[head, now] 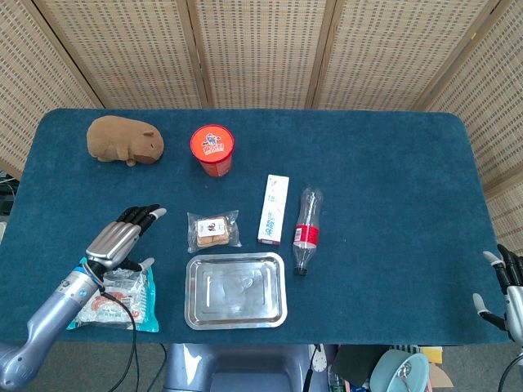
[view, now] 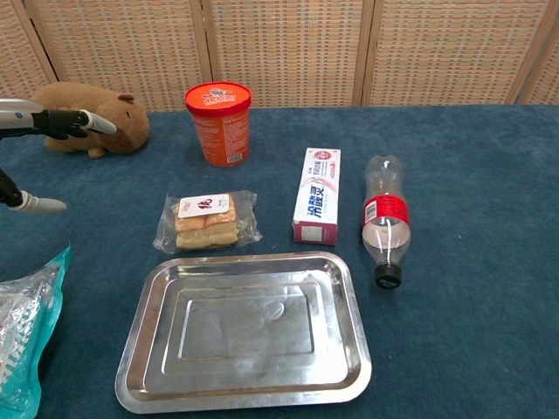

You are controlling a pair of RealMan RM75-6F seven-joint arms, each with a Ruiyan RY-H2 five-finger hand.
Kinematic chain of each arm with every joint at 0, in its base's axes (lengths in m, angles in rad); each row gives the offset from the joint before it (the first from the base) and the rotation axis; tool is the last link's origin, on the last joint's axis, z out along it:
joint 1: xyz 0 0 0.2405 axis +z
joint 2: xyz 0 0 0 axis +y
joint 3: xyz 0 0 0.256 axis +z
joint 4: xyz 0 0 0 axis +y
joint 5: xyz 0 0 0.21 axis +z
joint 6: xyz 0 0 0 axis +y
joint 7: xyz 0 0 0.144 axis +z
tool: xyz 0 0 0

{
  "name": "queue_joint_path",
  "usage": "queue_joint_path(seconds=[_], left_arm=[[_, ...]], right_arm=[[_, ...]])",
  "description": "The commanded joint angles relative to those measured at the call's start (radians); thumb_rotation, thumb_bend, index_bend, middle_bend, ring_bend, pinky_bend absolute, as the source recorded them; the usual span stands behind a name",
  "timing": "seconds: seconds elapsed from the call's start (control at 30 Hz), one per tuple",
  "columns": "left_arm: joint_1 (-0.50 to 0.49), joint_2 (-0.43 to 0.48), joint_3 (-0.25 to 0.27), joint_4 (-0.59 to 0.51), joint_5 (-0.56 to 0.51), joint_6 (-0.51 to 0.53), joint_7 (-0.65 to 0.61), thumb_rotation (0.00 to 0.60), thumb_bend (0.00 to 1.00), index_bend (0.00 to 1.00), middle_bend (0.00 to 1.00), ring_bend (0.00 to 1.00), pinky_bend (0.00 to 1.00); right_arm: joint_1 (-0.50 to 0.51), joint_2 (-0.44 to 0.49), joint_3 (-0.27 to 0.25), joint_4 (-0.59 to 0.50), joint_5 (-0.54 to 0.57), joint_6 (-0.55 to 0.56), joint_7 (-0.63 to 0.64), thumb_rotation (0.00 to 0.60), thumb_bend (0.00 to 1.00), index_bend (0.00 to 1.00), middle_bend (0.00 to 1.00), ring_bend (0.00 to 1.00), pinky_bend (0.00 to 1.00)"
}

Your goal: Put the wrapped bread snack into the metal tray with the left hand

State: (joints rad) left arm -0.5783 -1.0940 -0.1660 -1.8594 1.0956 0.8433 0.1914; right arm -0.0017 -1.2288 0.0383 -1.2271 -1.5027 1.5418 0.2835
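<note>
The wrapped bread snack [head: 213, 230] [view: 206, 222] lies in clear film just beyond the metal tray [head: 235, 290] [view: 244, 333], which holds nothing. My left hand [head: 122, 237] [view: 44, 122] hovers open to the left of the snack, fingers stretched toward it and apart from it. My right hand [head: 508, 289] is open at the table's front right corner, far from both, partly cut off by the frame edge.
A teal snack bag [head: 113, 296] lies under my left forearm. A toothpaste box [head: 274, 209] and a lying plastic bottle [head: 306, 229] sit right of the snack. A red cup [head: 212, 150] and a brown plush [head: 124, 140] stand further back.
</note>
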Motion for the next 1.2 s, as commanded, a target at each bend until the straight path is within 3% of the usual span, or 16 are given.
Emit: queue_joint_path(seconds=[0.03, 0.63, 1.2], left_arm=[[-0.040, -0.048, -0.024, 0.061, -0.037, -0.022, -0.011, 0.600, 0.27, 0.00, 0.00, 0.00, 0.00], [-0.193, -0.240, -0.025, 0.213, -0.086, -0.129, -0.014, 0.600, 0.23, 0.00, 0.00, 0.00, 0.00], [-0.270, -0.366, -0.007, 0.375, -0.108, -0.193, -0.072, 0.600, 0.23, 0.01, 0.00, 0.00, 0.00]], right_arm=[[-0.009, -0.004, -0.004, 0.013, -0.006, 0.011, 0.015, 0.600, 0.38, 0.10, 0.00, 0.00, 0.00], [-0.032, -0.030, -0.010, 0.091, -0.018, 0.033, 0.099, 0.600, 0.38, 0.10, 0.00, 0.00, 0.00], [-0.051, -0.055, -0.017, 0.148, -0.032, 0.050, 0.163, 0.600, 0.38, 0.10, 0.00, 0.00, 0.00]])
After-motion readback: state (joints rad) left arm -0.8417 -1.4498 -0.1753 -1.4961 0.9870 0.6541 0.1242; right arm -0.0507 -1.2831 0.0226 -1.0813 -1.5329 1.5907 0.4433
